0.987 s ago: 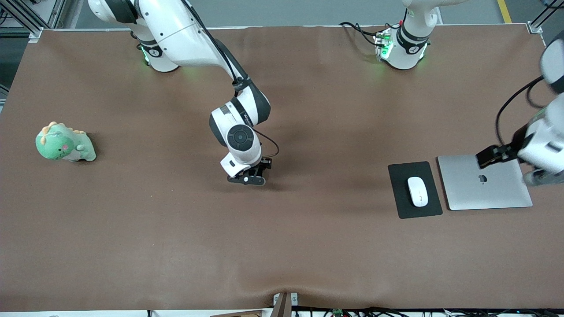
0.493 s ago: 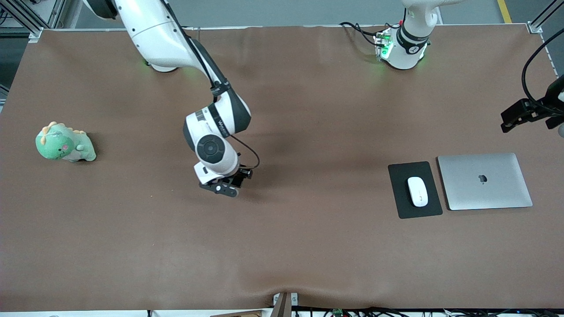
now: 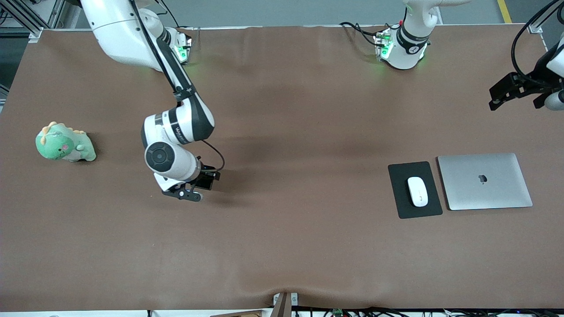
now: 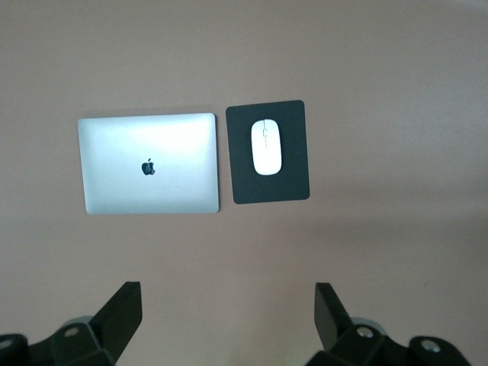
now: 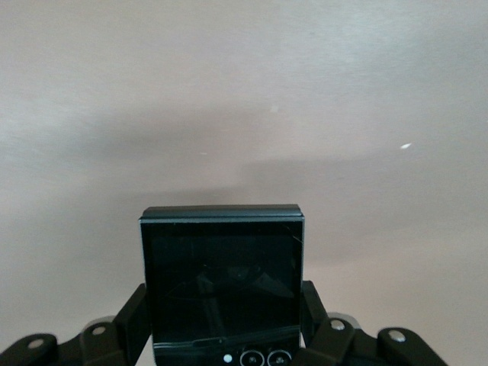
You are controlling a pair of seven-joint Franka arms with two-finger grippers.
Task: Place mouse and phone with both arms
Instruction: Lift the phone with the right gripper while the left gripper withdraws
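Two jobs here, and one looks done: your mouse (image 3: 417, 191) already rests on the black pad (image 3: 414, 189), just beside the closed laptop (image 3: 484, 181) toward the left arm's end of the table (image 3: 308, 246). What is in hand now is the phone. Your right hand (image 3: 194, 187) is clamped on the phone (image 5: 223, 278), its fingers (image 5: 131, 320) pressing the two side edges, with the slab poking out past the fingertips. That hand hangs low over bare table, between the green plush toy (image 3: 64, 143) and the table's middle. Nothing marks a spot for the phone, so I judge you next pick one, lower it until it lies flat, then spread the fingers. Your left hand (image 4: 227, 316) waits with its fingers apart, high over the table's edge at its own end, well apart from the mouse.
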